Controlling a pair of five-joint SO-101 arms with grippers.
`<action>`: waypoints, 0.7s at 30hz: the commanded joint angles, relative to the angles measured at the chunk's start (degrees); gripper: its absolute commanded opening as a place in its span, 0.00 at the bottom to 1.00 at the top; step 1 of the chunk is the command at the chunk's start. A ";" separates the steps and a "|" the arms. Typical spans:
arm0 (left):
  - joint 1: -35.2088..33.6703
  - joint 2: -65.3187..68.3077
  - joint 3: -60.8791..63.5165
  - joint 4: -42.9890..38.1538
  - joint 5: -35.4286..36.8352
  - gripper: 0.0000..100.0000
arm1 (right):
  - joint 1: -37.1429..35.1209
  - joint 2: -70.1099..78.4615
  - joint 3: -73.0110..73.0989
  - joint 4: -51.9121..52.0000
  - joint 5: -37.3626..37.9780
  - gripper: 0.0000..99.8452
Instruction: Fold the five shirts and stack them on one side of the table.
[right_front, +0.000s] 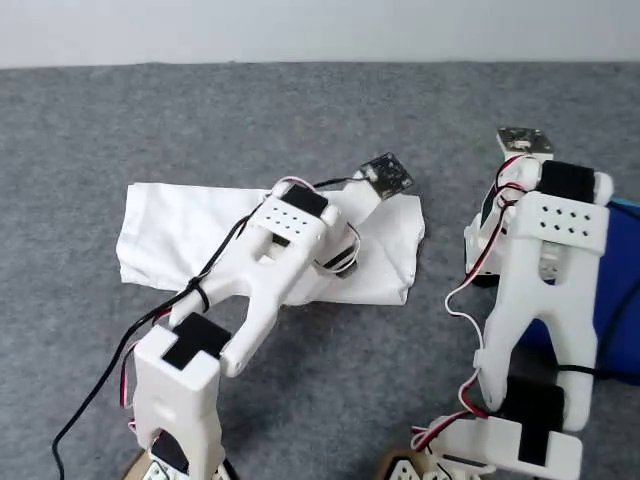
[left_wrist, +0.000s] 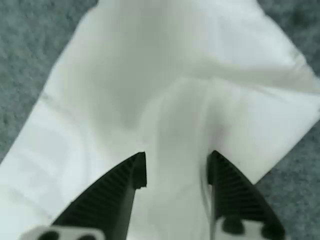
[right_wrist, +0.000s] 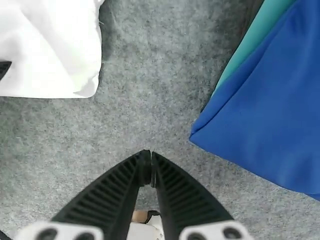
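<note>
Risk is judged highest at the pinch on the white shirt, which is spread, partly folded, on the grey table, left of centre in the high view. The left gripper is held low over the shirt's right-hand part. Its jaws are parted, and a raised ridge of cloth is straddled between them but not clamped. If the jaws are closed here, more than one layer may be caught, and the fold already laid may be dragged open when the cloth is lifted. If too little is caught, the ridge may slip out and the cloth be left bunched. The right gripper is seen with jaws clenched on nothing, above bare table between the white shirt's corner and the blue shirt. A teal shirt shows at the blue shirt's edge, at the table's right side. Since the cloth is not pinned by that arm, the whole white shirt may be slid across the surface by a one-sided pull. A skewed fold would then be hard to stack squarely on the blue shirt.
</note>
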 joint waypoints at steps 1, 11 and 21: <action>-0.35 2.20 -7.25 2.29 0.62 0.21 | 0.22 -2.86 -2.64 2.15 0.35 0.01; -2.55 15.65 -22.99 10.81 0.35 0.19 | 0.22 -2.95 -2.64 2.24 0.44 0.01; -6.86 16.79 -45.85 33.14 -2.99 0.19 | 0.22 -2.95 -2.64 2.24 0.35 0.01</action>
